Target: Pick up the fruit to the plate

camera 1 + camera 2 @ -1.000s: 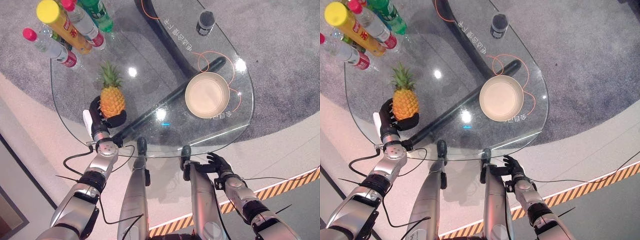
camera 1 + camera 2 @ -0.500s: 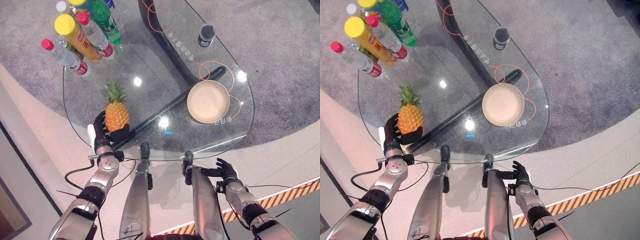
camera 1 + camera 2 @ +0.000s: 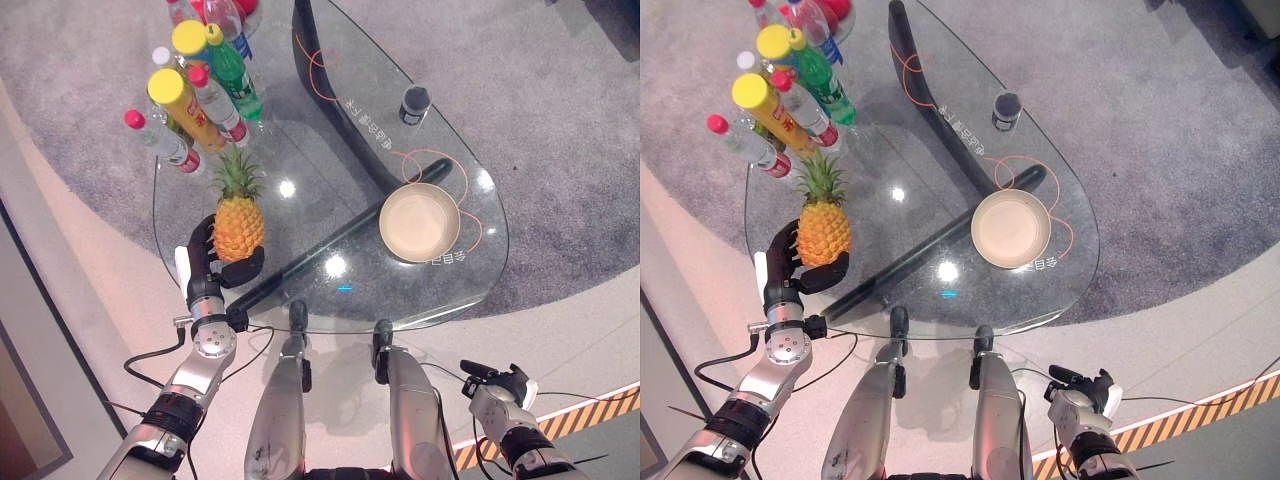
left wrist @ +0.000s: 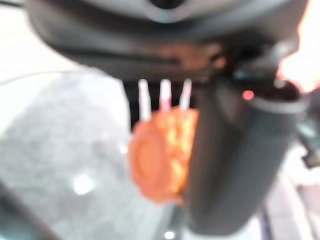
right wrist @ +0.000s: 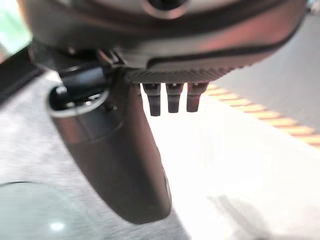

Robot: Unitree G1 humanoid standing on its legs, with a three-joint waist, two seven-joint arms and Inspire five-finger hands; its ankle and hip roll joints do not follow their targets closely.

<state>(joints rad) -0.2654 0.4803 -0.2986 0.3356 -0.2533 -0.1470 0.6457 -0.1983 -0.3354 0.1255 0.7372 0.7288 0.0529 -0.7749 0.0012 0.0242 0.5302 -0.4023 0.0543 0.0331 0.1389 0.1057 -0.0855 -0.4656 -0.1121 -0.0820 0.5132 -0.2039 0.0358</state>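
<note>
Left robot hand [image 3: 212,265] curled round the pineapple [image 3: 238,223] (crown up), held at the counter [image 3: 300,170] left edge, near the bottles [image 3: 195,90]. Plate [image 3: 420,222] well apart, toward the right edge. Right robot hand [image 3: 1085,392] off the counter, fingers relaxed, gripping nothing.

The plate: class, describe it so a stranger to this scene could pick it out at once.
On the glass table, look to the robot's right half, away from the bottles and the pineapple in the left hand. The plate lies there alone, flat, round and cream, unlike the small dark cup farther off.
</note>
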